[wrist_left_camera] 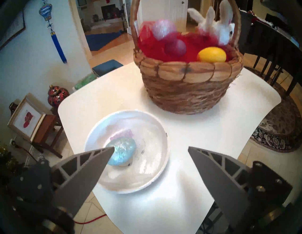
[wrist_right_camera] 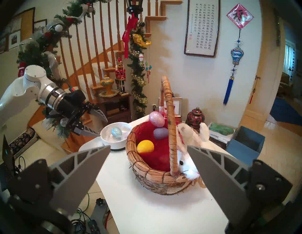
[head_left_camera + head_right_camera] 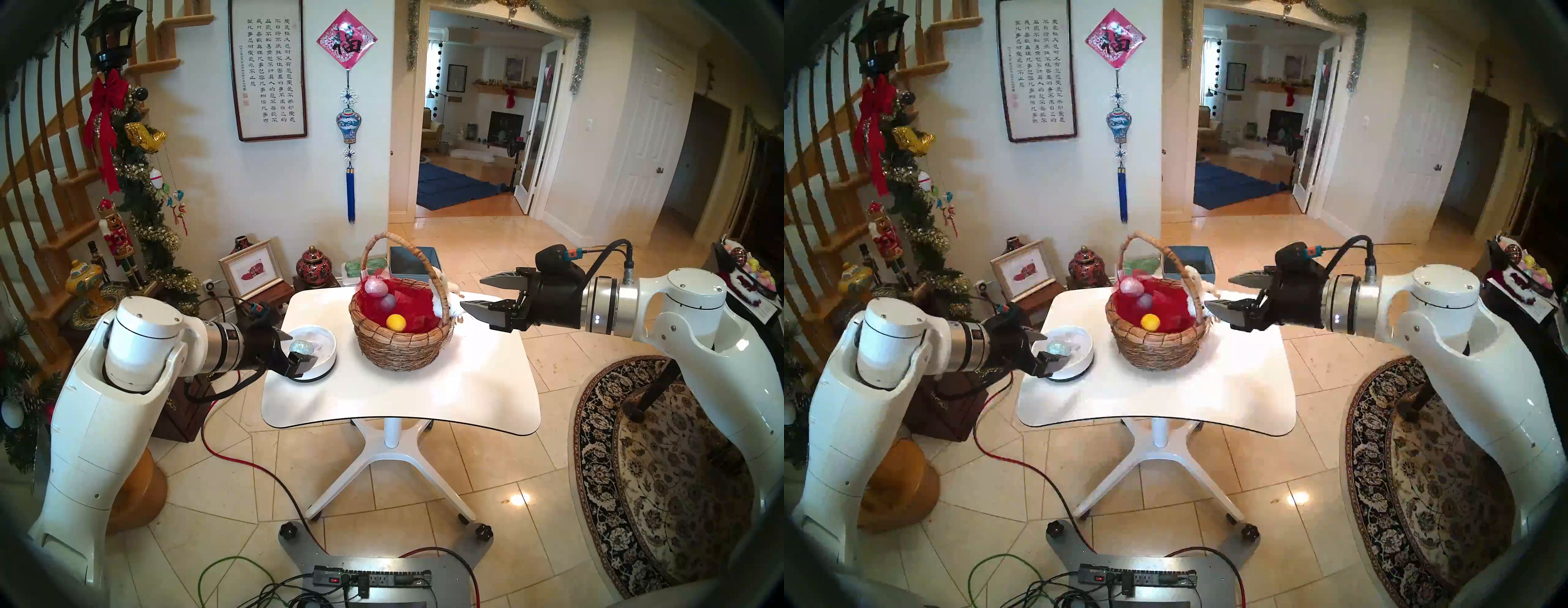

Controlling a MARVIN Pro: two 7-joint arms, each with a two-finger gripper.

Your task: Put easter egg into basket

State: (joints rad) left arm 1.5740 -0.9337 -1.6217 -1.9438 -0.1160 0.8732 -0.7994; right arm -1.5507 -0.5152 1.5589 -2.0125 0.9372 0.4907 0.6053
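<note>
Just left of centre in the head view, the blue glitter egg lies in the shallow white bowl, which sits on the left part of the white table. In the left wrist view we see the egg low and left of centre, resting on the bowl's floor beside a small pink scrap; one finger's tip overlaps it in the picture, though we cannot tell whether it touches.

Our left gripper hangs over the bowl's near left edge with its jaws spread wide and nothing between them. In the right wrist view it shows at middle left, tilted down toward the bowl.

To the bowl's right, near the table's middle, stands the wicker basket with its tall arched handle and red mesh lining. Inside it we count three eggs: a pink glitter egg at the upper left, a purple egg under it, and a yellow egg toward the front. A white plush bunny hangs on the rim by the handle's foot.

Our right gripper is held level at middle right of the head view, jaws wide apart and empty, its tips just beside the basket's right side.

Behind the basket, a blue-grey bin stands on the floor.
</note>
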